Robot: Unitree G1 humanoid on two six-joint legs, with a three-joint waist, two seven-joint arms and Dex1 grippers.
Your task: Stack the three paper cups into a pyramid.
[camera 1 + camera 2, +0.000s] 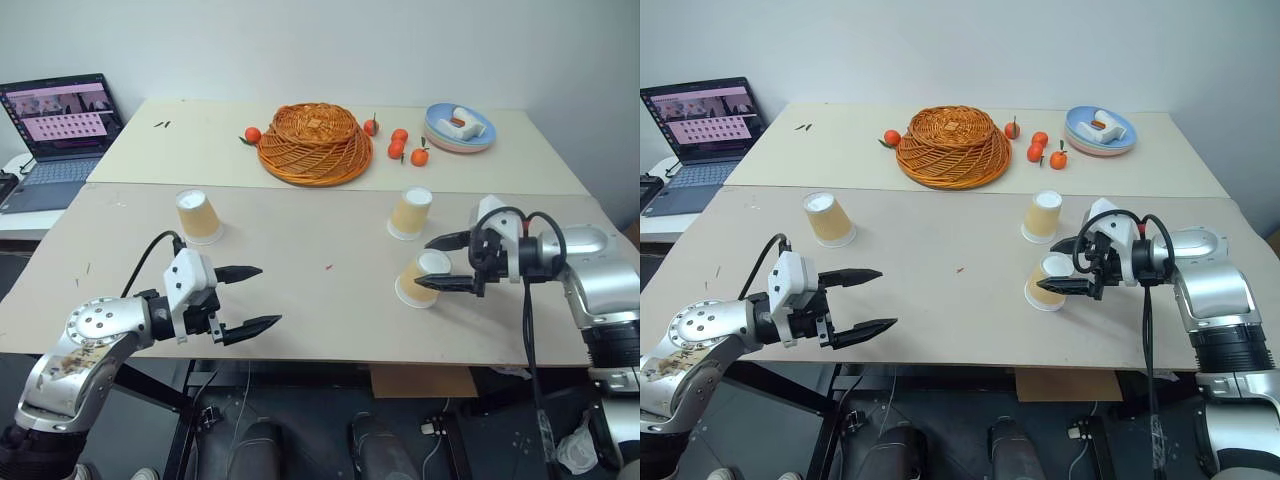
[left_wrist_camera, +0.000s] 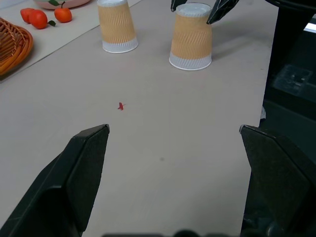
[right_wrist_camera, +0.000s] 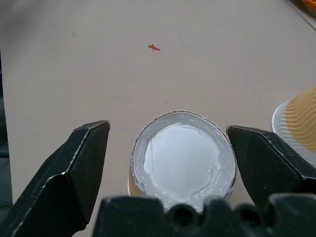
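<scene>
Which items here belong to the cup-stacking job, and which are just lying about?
Job: left cup; far right cup; near right cup, between the open right claw's fingers.

Lying about: wicker basket; oranges; plate; laptop.

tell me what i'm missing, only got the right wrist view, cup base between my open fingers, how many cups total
Observer: Three. The near right cup sits between the fingers of the right gripper; another cup stands just behind it, and a third cup is far over on the left side of the table.
Operator: any stacked yet
Observer: No. All three stand upside down, each apart on the table.
Operator: where's the left gripper
Observer: The left gripper hovers open over the near left of the table, holding nothing, nearer than the third cup.
Operator: anything behind the cups
Observer: An overturned wicker basket with small oranges beside it.
</scene>
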